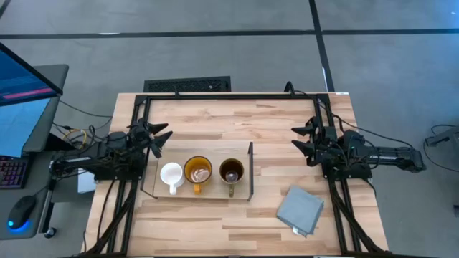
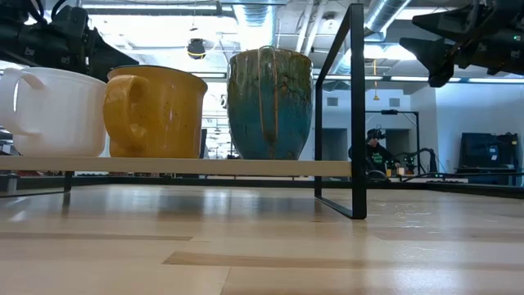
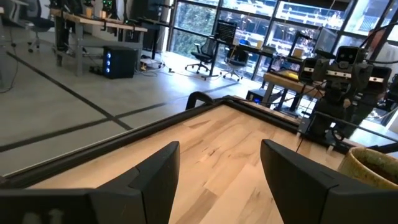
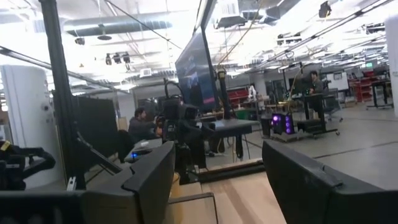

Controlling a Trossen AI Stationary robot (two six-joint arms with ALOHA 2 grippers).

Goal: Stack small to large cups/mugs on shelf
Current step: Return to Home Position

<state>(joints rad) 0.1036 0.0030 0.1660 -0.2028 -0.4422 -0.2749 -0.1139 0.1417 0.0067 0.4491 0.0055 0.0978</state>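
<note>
Three mugs stand upright in a row on the shelf's wooden board (image 1: 215,193): a small white one (image 1: 171,174) at the left, an amber-yellow one (image 1: 198,171) in the middle, an olive-brown one (image 1: 232,172) at the right. In the low view they show as white (image 2: 49,111), yellow (image 2: 155,111) and blue-green glazed (image 2: 270,102). My left gripper (image 1: 159,140) is open and empty, just beyond the shelf's left end. My right gripper (image 1: 301,137) is open and empty, to the right of the shelf.
A grey folded cloth (image 1: 300,208) lies near the table's front right corner. The shelf's black upright end (image 1: 251,170) stands beside the olive-brown mug. Bare tabletop (image 1: 237,122) lies between the two grippers. A person shows in the room behind (image 2: 375,147).
</note>
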